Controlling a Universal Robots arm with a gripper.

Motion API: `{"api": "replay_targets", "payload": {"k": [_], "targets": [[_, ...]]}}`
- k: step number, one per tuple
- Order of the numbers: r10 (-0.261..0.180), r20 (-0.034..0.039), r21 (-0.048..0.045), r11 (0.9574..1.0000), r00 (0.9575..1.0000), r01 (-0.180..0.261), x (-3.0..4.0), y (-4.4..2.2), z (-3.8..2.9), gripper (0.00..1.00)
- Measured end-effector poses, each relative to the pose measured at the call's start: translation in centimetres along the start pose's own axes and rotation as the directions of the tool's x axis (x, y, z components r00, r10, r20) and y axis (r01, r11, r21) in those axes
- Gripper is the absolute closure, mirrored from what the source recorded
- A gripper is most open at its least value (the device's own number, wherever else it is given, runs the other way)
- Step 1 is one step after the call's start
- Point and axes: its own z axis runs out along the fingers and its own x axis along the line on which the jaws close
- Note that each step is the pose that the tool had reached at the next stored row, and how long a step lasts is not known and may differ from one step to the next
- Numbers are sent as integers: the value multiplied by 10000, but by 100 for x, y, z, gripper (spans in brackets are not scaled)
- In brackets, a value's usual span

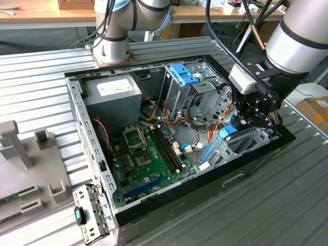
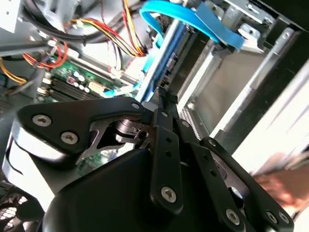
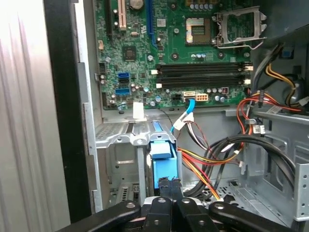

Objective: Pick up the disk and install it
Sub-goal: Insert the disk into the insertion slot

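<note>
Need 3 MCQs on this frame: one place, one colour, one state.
1. Where is the gripper?
A. Over the power supply
B. Inside the case, at the exterior view's right end
C. Above the table, outside the case

2. What colour is the motherboard?
A. Green
B. Red
C. Black

3. How do the fingers stand?
A. Spread wide, empty
B. Closed on nothing
C. Closed on a red cable

Key:
1 B, it hangs at the drive cage.
2 A, the board is plainly green.
3 B, the tips meet with nothing between them.
</note>
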Motion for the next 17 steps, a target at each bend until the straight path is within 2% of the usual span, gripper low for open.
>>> {"api": "replay_targets", "payload": {"k": [1,2,3,4,7,10,11,12,14,16,17], "targets": [[-5,-109,-50,10000,9999,5,-2,-5,1,89],[-6,-273,-112,9999,9996,3,-9,-8,1,89],[7,-331,-131,9999,9995,-11,-21,-7,2,89],[21,-353,-158,9999,9994,-26,-40,-6,2,89],[41,-414,-330,9994,9991,-54,-106,-6,5,89],[29,-539,-636,9980,9985,-63,-117,-48,18,89],[27,-552,-689,9976,9985,-65,-117,-55,19,89],[28,-549,-691,9976,9985,-66,-117,-55,27,89],[26,-551,-691,9976,9985,-65,-114,-58,85,89],[27,-554,-691,9976,9985,-65,-114,-58,86,89],[27,-555,-692,9976,9985,-65,-112,-55,121,89]]}}
